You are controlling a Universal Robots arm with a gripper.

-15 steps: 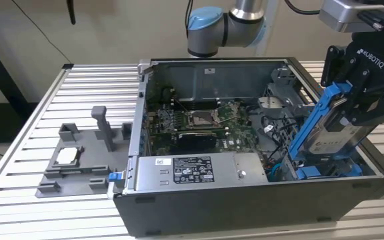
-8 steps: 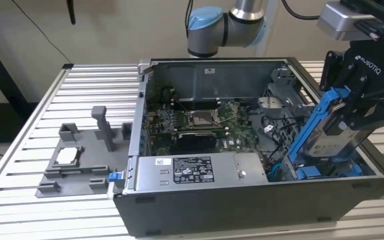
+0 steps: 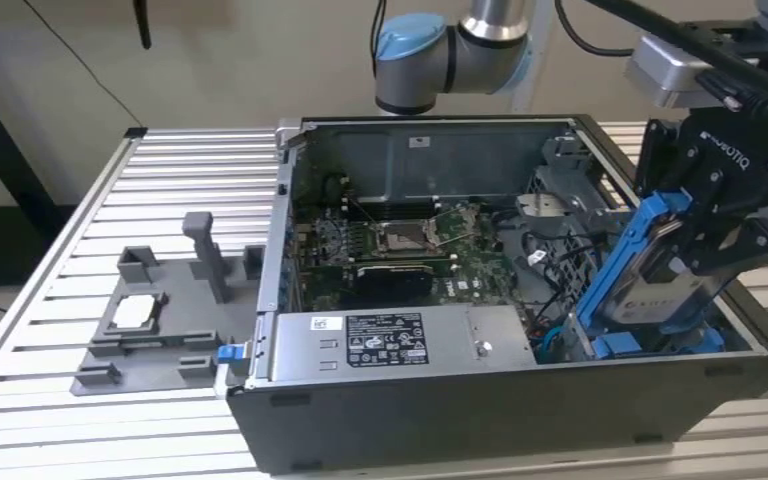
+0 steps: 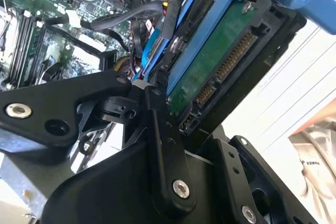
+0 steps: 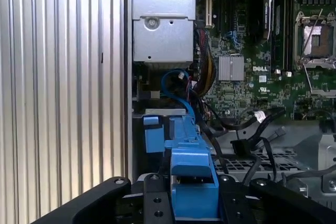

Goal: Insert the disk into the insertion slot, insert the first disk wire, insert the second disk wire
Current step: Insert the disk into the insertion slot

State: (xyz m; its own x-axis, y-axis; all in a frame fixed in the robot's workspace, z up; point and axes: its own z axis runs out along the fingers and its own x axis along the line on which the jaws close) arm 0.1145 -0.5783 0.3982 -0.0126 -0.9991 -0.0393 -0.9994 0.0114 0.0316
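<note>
The first step, seating the disk, is judged to be in hand. The disk (image 3: 654,292), a silver-grey hard drive clipped in a bright blue plastic carrier frame, is clamped between the fingers of the black gripper (image 3: 707,245), which are closed on it. It is held on edge and tilted over the corner of the open dark-grey computer case (image 3: 491,430) at the exterior view's right. Its lower end is dipped below the case rim, near the silver power supply box (image 3: 371,345).

In the second wrist view its green circuit-board face (image 4: 220,61) and bare connector end are seen; no wire is plugged there, so both wire steps are judged undone. In the first wrist view the carrier is seen end-on above a loop of blue cable (image 5: 176,82) and loose black wires (image 5: 252,124).

The insertion slot cannot be made out beneath the disk. Seating is judged to call for the tilt to be taken out, the carrier to be squared with the bay, and the loose cables to be kept clear of the path.
</note>
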